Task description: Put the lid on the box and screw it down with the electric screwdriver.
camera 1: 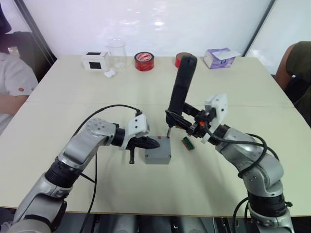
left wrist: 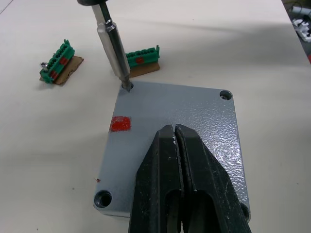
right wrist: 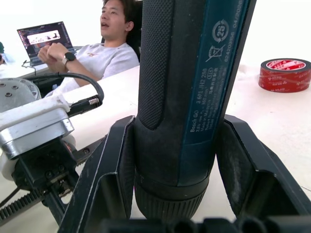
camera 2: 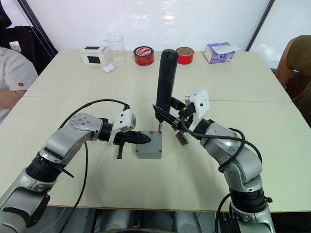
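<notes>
The grey lid, with a small red mark, lies square on the grey box at the table's middle. My left gripper is shut, its tips resting on top of the lid. My right gripper is shut on the electric screwdriver, a dark cylinder held nearly upright. Its metal bit stands in the screw hole at the lid's far corner. Other corner holes are in view.
Two green terminal blocks lie just right of the box. Along the far edge stand a white-and-black cube, a clear beaker, two red tape rolls and a tissue pack. A person sits at the table's left side.
</notes>
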You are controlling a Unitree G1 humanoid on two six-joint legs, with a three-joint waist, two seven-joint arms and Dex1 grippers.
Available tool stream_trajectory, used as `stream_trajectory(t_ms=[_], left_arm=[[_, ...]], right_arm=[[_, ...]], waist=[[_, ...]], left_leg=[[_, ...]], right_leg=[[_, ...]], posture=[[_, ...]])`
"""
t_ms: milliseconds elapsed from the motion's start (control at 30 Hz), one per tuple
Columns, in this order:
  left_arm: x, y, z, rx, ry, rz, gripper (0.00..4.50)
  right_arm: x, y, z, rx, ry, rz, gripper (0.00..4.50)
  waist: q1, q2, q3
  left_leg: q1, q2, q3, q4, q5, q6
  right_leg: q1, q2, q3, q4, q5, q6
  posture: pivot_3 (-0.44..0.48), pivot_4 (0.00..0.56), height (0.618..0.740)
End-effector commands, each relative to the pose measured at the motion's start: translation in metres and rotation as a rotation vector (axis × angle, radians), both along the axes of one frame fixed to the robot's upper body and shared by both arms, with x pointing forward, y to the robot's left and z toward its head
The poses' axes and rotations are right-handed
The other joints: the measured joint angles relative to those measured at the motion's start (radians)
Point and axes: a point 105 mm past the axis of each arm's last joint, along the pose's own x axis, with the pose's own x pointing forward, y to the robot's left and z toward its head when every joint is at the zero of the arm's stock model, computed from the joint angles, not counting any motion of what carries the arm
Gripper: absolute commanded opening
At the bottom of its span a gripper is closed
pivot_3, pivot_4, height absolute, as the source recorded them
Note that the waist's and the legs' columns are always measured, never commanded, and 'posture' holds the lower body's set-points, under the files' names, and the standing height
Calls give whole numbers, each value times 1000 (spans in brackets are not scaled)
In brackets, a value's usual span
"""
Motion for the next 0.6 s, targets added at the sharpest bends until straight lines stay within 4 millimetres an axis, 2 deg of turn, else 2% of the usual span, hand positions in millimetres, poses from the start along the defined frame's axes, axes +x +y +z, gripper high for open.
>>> stream_trajectory(t_ms=[33,167,400,600], left_arm=[[-1,2,-7,38,16,6,0],[1,3,-7,38,16,7,0],[0,5,-11,40,25,15,0],[-2,3,-14,41,32,21,0]], right_arm=[[-1,-1,10,2,-55,0,1829],[1,2,8,-5,-49,1,1829],[-4,10,-23,-49,40,6,1829],[3,13,-31,-45,61,-44,1829]], waist=[[0,0,0],[0,0,0],[-1,-2,-2],[-1,-5,-10]], left_leg=[[0,0,0,0,0,0],[0,0,0,0,0,0],[1,0,0,0,0,0],[3,0,0,0,0,0]], right_leg=[[0,0,0,0,0,0],[0,0,0,0,0,0],[0,0,0,0,0,0],[3,0,0,0,0,0]], posture=[[0,150,740],[0,150,740],[0,150,740],[0,150,740]])
